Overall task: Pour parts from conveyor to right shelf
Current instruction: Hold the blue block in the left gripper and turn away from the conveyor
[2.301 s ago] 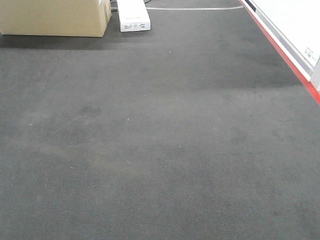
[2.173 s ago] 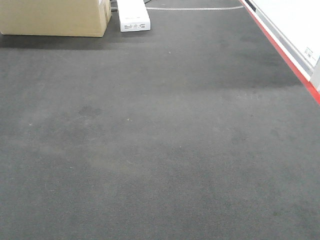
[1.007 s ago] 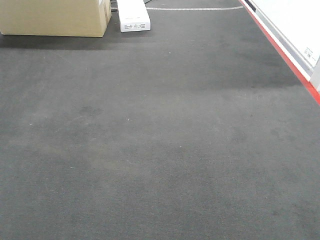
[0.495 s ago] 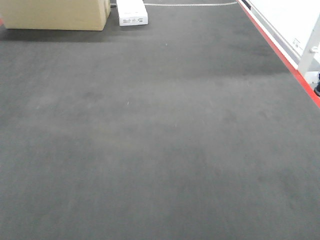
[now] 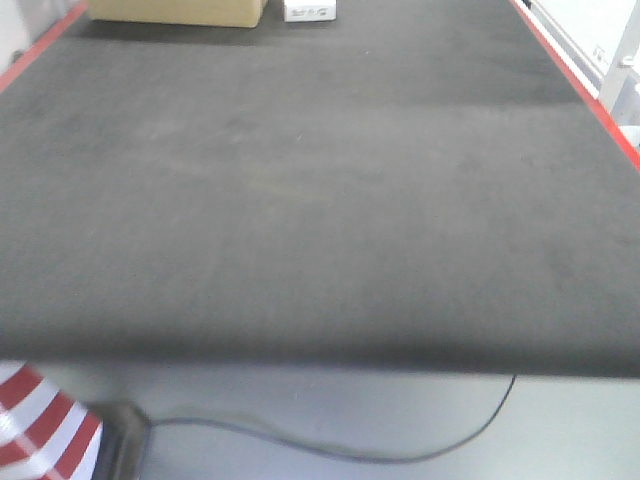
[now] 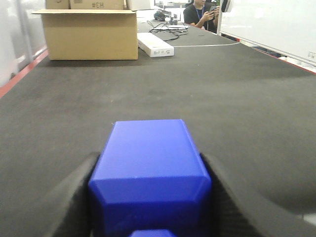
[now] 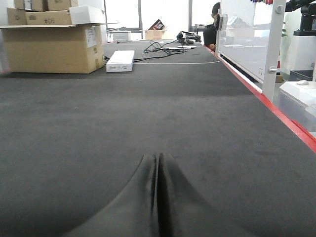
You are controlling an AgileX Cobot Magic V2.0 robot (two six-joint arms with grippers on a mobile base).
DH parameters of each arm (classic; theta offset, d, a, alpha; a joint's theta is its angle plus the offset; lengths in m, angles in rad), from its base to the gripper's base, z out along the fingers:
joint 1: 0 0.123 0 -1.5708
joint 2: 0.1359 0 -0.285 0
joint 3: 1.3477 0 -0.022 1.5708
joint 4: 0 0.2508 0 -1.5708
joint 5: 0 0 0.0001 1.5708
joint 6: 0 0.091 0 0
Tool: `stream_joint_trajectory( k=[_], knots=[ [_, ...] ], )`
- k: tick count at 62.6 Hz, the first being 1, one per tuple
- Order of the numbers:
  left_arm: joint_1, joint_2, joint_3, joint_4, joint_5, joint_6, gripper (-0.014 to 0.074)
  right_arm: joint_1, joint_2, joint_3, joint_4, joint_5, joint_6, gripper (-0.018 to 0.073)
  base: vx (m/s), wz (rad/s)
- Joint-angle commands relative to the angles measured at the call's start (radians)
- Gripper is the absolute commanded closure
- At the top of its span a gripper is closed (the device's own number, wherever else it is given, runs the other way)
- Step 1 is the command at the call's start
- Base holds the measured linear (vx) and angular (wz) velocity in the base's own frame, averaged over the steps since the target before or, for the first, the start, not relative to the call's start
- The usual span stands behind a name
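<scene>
The main risk is losing the block (image 6: pixel 150 168) on the way to the shelf, which shows in none of the views. The block is smooth, glossy plastic and appears to be held only by its two side faces. A sharp turn or a jolt of the base could let it slide out, onto the conveyor (image 5: pixel 320 200) or past the conveyor's near edge to the floor (image 5: pixel 300 410). A cable (image 5: pixel 400 455) lies on the floor just below that near edge, and the base could catch it when driving off. A wide swing of the arms might also clip the red frame (image 5: pixel 590 95) along the right edge. Letting go too soon at the shelf would probably drop the block outside a bin.

The left claw (image 6: pixel 150 190) grips the block, with its dark fingers (image 6: pixel 74 197) pressed against the block's left and right faces, spread as wide as the block. It holds the block above the conveyor, pointing toward the cardboard box (image 6: pixel 89 34) at the far end. How high it sits above the conveyor I cannot tell.

The right claw (image 7: pixel 157 165) is fully closed, its tips meeting with nothing between them. It hangs over bare conveyor, nearer the right edge.
</scene>
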Motion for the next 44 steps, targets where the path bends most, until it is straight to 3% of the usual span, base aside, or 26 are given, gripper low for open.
stream_joint_trajectory(
  k=[1,44],
  knots=[
    [-0.008,-0.002,-0.025,-0.001,-0.089,-0.003,0.0603,-0.003,0.015,0.015,-0.006,-0.075,-0.007,0.0568,-0.42,0.13],
    [-0.008,-0.002,-0.025,-0.001,-0.089,-0.003,0.0603,-0.003,0.015,0.015,-0.006,-0.075,-0.007,0.0568,-0.36,-0.01]
  ],
)
